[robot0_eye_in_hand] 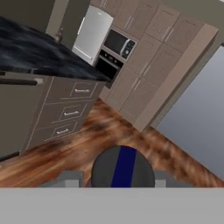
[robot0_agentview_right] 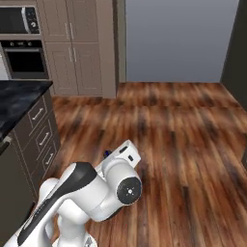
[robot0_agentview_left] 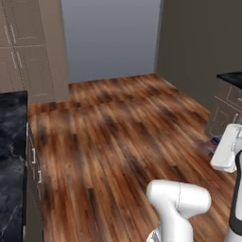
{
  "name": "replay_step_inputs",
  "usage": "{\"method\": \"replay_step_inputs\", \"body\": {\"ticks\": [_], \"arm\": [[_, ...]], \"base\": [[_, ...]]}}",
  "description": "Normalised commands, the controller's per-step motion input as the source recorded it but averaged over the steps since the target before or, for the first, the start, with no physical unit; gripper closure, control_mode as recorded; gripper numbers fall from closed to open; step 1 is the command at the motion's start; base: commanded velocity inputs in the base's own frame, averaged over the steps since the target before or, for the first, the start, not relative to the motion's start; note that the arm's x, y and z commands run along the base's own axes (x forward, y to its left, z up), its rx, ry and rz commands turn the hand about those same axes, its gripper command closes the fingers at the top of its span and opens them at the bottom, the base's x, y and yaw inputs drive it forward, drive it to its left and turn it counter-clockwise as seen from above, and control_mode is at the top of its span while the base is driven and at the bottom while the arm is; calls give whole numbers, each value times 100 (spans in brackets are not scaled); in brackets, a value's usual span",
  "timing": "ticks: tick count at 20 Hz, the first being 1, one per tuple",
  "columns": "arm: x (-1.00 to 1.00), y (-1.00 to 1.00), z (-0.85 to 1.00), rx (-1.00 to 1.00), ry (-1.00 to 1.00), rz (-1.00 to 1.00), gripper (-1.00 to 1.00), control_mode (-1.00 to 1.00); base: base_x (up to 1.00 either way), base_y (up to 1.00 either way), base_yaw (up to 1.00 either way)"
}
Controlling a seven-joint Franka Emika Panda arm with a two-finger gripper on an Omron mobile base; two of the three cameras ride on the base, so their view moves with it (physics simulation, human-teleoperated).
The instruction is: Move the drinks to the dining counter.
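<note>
Between the two dark finger tips of the gripper (robot0_eye_in_hand: pixel 124 179), low in the hand view, sits a round grey can top with a blue stripe down its middle, so the claw looks clenched on the can (robot0_eye_in_hand: pixel 124 169), one of the drinks. From the right base view a tiny bit of blue (robot0_agentview_right: pixel 108 153) peeks out just past the white hand, which fits with that. All around the robot is brown wood floor (robot0_agentview_left: pixel 118 127), so my guess is that the base is driving the can across the room, and the step now is to carry it without dropping it. On the left, close by, is a black marble counter (robot0_agentview_right: pixel 19 99) with drawers (robot0_agentview_right: pixel 41 128) under it, and far behind it stand a microwave (robot0_agentview_right: pixel 17 19) and an oven (robot0_agentview_right: pixel 24 60) in tall brown cupboards. I cannot tell from here if this black top is the dining counter or the other one, so the robot should look for the sink and stools before it puts anything down. To do this well, it should keep the squeeze firm, hold the can steady and level, drive slowly, and keep the arm tucked in so it does not bump the drawers.
</note>
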Motion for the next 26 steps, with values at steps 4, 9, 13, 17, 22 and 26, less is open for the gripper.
{"method": "replay_step_inputs", "body": {"ticks": [4,9,13,17,22,26], "arm": [[0,0,0,0,0,0,100,100],[0,0,0,0,0,0,100,100],[0,0,0,0,0,0,100,100],[0,0,0,0,0,0,100,100],[0,0,0,0,0,0,100,100],[0,0,0,0,0,0,100,100]], "base": [[87,21,13],[96,20,13],[89,27,15],[93,26,16],[97,24,17],[87,24,23]]}}
